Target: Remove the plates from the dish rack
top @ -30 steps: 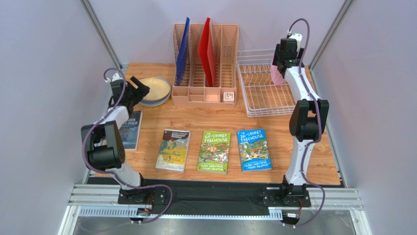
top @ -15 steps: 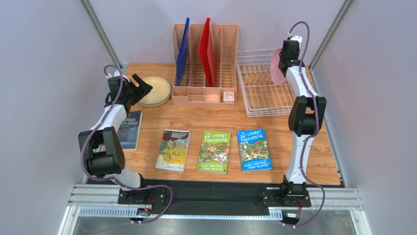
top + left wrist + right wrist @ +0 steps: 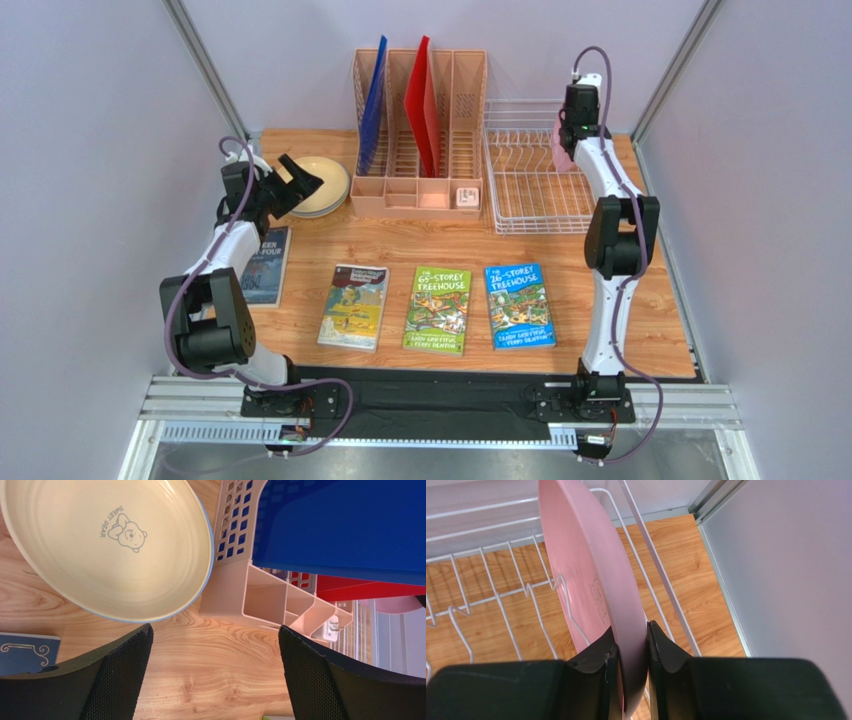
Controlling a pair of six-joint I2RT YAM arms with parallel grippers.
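One pink plate (image 3: 591, 575) (pinched by right gripper (image 3: 632, 641)), four books (image 3: 437, 309)

My fingers (image 3: 668, 655) are black against the pink plate (image 3: 586, 570); the dish rack (image 3: 662, 575) is white wire, and the cream plate (image 3: 75, 575) carries a grey bear print, blue showing at its edge

Blk/white arms (image 3: 604, 335), purple cables (image 3: 590, 49)
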